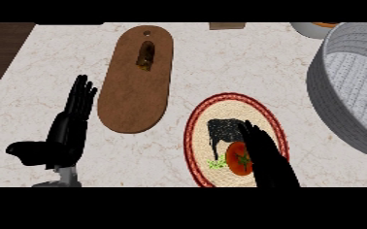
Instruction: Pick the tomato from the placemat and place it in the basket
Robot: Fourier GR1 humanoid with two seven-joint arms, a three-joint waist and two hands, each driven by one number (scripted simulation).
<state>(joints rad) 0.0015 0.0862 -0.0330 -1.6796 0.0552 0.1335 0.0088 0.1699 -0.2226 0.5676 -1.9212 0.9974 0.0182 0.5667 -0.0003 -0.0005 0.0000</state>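
Observation:
A red tomato (237, 159) with a green stem lies on the round woven placemat (215, 111), which has a red rim, near the view's lower right. My right hand (269, 157) reaches over the placemat from below, its straight fingers lying along the tomato's right side and partly covering it. The hand is open and not curled round the fruit. The grey basket (344, 87) stands at the right edge, only partly in view. My left hand (68, 121) rests open at the lower left, fingers pointing up.
A brown oval cutting board (136, 87) with a small dark object (146, 57) on it lies left of the placemat. A dark speckled patch (224, 130) shows on the placemat. A bowl's edge (315, 27) shows at the top right. A wooden surface borders the counter's far left.

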